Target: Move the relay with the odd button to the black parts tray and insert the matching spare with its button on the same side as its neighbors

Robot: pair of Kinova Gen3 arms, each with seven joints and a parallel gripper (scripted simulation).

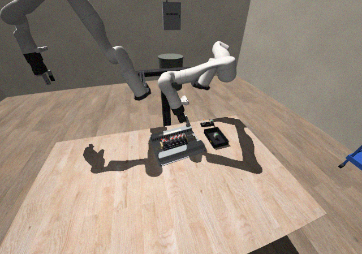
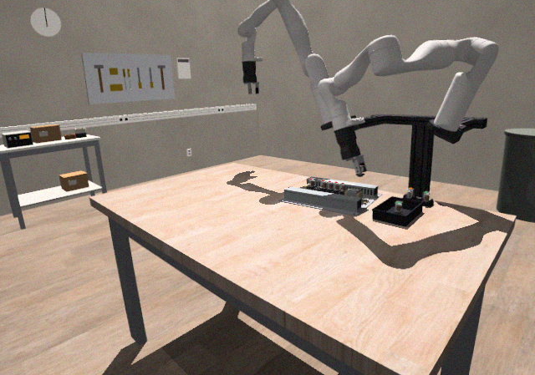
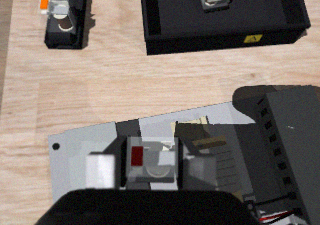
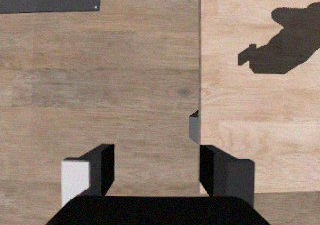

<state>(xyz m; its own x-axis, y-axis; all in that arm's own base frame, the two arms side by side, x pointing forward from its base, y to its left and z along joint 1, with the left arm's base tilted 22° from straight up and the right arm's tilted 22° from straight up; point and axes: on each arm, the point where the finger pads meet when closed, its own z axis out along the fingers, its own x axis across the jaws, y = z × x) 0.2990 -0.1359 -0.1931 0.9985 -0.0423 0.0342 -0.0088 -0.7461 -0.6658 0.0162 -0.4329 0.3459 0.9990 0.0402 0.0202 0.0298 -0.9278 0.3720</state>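
My left gripper (image 1: 187, 125) (image 2: 359, 172) (image 3: 152, 153) is shut on a clear relay with a red button (image 3: 137, 156), held above the panel's end nearest the tray. The grey panel (image 1: 181, 153) (image 2: 322, 200) (image 3: 82, 150) bears several red-button relays (image 2: 330, 184); the top view shows a gap beside the leftmost. The black tray (image 2: 389, 220) (image 3: 200, 44) holds a relay with a green button (image 1: 216, 135) (image 2: 399, 205). The rack (image 1: 207, 125) (image 3: 64, 41) holds an orange-button spare (image 2: 410, 192) (image 3: 60, 10) and a green-button spare (image 2: 426, 195). My right gripper (image 1: 48, 78) (image 2: 252, 89) (image 4: 157, 162) is open and empty.
The tray and rack stand beside the panel, with the rack near the table edge. The black stand (image 2: 421, 159) rises behind the table. My right gripper hangs high, well away from the panel. Arm shadows cross the table (image 1: 175, 204) (image 2: 242, 241).
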